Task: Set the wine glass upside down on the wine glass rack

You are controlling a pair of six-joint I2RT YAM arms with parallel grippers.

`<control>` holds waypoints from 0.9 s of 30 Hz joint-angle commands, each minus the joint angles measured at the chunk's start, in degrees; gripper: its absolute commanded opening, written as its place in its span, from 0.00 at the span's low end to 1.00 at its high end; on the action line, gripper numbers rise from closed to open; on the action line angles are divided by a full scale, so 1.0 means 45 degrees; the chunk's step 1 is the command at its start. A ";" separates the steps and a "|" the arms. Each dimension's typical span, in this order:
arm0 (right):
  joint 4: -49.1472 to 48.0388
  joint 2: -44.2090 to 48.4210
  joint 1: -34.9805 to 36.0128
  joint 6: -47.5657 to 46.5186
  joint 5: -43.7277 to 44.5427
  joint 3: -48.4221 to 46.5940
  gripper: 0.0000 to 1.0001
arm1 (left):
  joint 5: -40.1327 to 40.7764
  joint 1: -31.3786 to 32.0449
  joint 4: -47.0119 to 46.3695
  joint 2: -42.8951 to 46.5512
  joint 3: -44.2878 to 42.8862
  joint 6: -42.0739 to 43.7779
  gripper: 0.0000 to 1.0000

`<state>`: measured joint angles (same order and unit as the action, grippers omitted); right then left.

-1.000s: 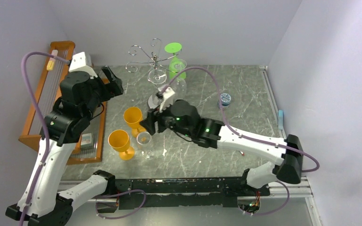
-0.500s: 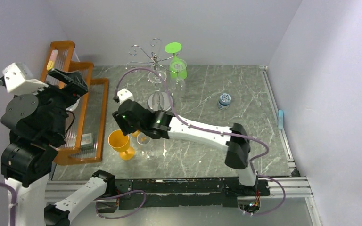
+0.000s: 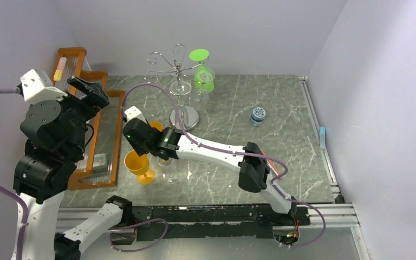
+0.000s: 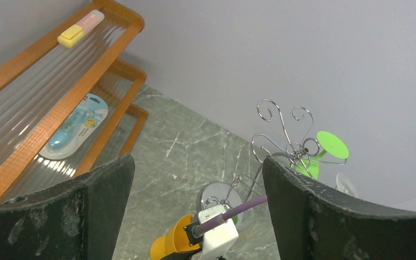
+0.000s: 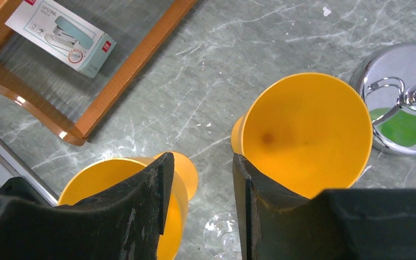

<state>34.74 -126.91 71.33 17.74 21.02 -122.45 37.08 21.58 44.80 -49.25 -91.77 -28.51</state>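
Note:
The chrome wine glass rack (image 3: 179,65) stands at the back on its round disc base (image 3: 186,117). A green glass (image 3: 202,73) and clear glasses hang on it upside down. It also shows in the left wrist view (image 4: 284,146). A clear wine glass (image 3: 167,163) stands upright on the table between two orange glasses (image 3: 138,162) (image 3: 155,127). My right gripper (image 3: 154,149) hovers over them, open and empty. In the right wrist view it (image 5: 200,162) sits between the orange cups (image 5: 309,135) (image 5: 114,184), with the clear glass's foot (image 5: 222,241) below. My left gripper (image 3: 89,92) is open, empty and raised.
An orange-brown wooden slatted rack (image 3: 105,95) stands at the left with a boxed stapler (image 5: 59,35) on its low shelf. A small blue-lidded jar (image 3: 258,115) sits at the right. The right arm's purple cable (image 3: 206,146) loops over the table past the chrome base (image 5: 406,97).
My right gripper has swung left from beside the chrome base to over the orange glasses. My left arm has pulled back to the left and risen over the wooden rack.

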 commanded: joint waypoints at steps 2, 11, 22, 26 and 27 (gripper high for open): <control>-0.0518 0.0165 -0.0004 -0.0346 -0.0087 0.0264 0.47 | 0.0334 -0.0089 -0.0333 0.0143 0.0100 0.0173 0.92; -0.2637 0.1724 -0.0006 -0.0727 -0.0437 0.1999 0.47 | 0.0498 -0.0089 -0.0650 0.0090 0.0254 0.0274 0.92; -0.2108 0.0831 -0.0138 -0.1014 0.0639 0.1481 0.53 | 0.0367 -0.0090 -0.0741 -0.0012 0.0367 0.0226 0.92; -0.1836 0.0367 -0.0329 -0.1026 0.0601 0.1174 0.53 | 0.0230 -0.0089 -0.0685 -0.0081 0.0431 0.0121 0.92; -0.1811 0.0285 -0.0349 -0.1089 0.0540 0.1145 0.52 | 0.0219 -0.0089 -0.0661 -0.0089 0.0432 0.0098 0.91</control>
<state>25.58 -122.69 70.70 14.02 22.20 -115.22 37.91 21.58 42.78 -49.17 -90.52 -28.08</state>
